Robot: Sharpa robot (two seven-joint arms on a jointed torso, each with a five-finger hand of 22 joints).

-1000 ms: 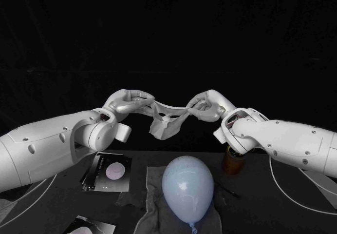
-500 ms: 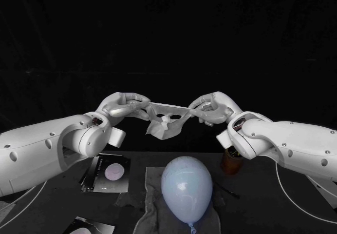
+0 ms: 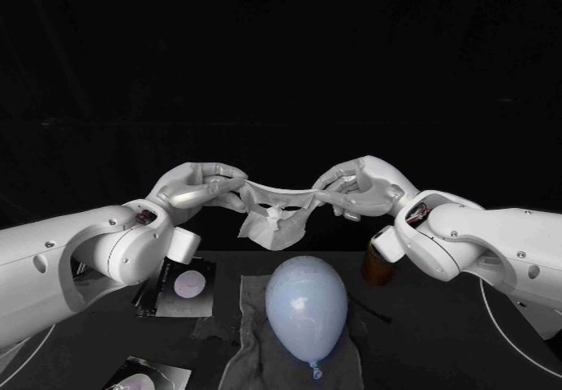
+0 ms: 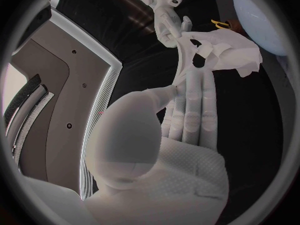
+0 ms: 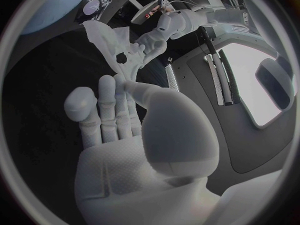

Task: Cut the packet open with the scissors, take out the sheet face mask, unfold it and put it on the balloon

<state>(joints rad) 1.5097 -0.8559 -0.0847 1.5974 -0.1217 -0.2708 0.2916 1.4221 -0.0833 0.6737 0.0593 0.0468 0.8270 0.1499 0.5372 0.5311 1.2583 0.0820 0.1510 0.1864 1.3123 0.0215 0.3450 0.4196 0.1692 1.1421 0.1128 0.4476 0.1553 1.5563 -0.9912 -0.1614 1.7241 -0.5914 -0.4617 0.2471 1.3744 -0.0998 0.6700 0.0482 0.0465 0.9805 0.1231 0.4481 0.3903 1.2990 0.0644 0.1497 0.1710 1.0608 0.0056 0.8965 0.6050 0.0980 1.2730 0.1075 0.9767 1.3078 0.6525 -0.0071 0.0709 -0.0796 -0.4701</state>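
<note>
On the black tabletop (image 3: 445, 341), low in the frame's centre, a pale balloon (image 3: 307, 307) lies on a grey cloth (image 3: 252, 357). Directly above it, mid-frame, the sheet mask (image 3: 274, 213) hangs spread in the air, its eye holes showing. The left hand (image 3: 196, 185) pinches its upper edge from the left and the right hand (image 3: 360, 185) pinches it from the right. A packet (image 3: 182, 286) lies at lower left.

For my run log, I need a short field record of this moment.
balloon: lying on a grey cloth on the table
sheet face mask: unfolded, hanging in the air between the hands
left hand: pinches one upper corner
right hand: pinches the other upper corner
packet: on the table beside the cloth
progress: mask not yet on balloon
</note>
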